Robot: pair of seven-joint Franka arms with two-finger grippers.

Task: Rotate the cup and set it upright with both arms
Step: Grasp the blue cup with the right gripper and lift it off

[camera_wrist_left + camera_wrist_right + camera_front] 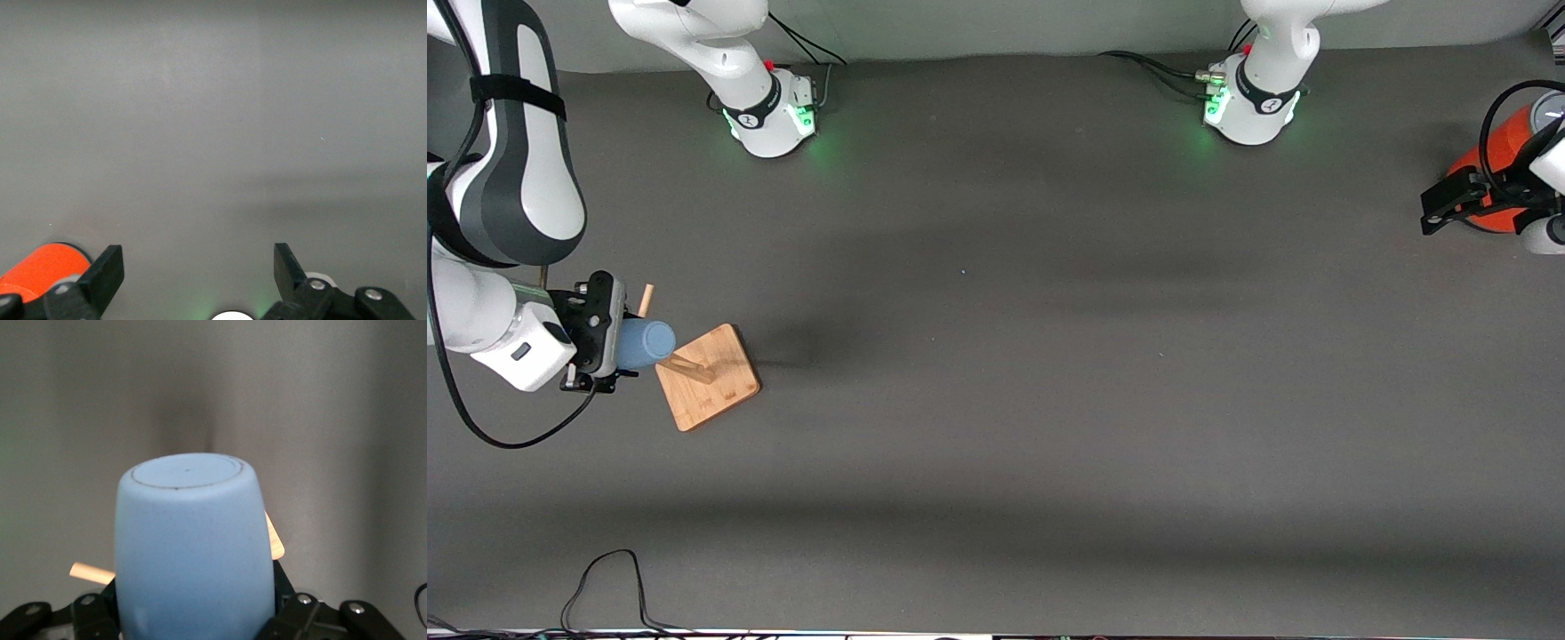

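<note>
The light-blue cup (647, 344) is held on its side in my right gripper (615, 346), over the table at the right arm's end. Its closed base points away from the wrist, toward the wooden stand. In the right wrist view the cup (190, 540) fills the space between the jaws of the right gripper (193, 603), which are shut on its body near the hidden rim. My left gripper (1432, 212) waits open and empty at the left arm's end, beside the orange can (1496, 153). In the left wrist view the left gripper (199, 263) has only bare table between its fingers.
A square wooden base (716, 380) with slanted pegs (689, 367) lies on the table right beside the cup. Peg ends show in the right wrist view (90, 572). The orange can also shows in the left wrist view (41, 267). A black cable (605, 578) loops at the table's near edge.
</note>
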